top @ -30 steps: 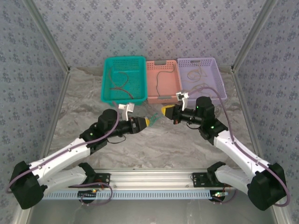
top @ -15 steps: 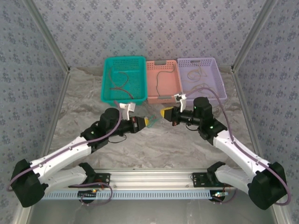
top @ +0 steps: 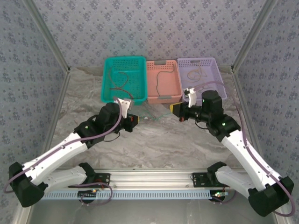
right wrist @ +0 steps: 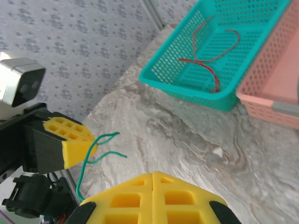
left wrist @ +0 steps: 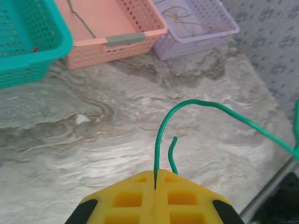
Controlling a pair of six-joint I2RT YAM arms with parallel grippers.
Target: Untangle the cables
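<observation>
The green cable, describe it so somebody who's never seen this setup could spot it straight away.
On the marble table, look just in front of the pink basket, the middle of three. A thin green cable arches up from the shut left gripper toward the right arm. Unlike the other cables, which lie inside baskets, it is out over the table, pinched in a gripper.

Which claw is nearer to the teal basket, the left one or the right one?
Left. The left claw, shut on a green cable, is just in front of the teal basket, at its near right corner. The right claw is farther right, in front of the pink basket.
</observation>
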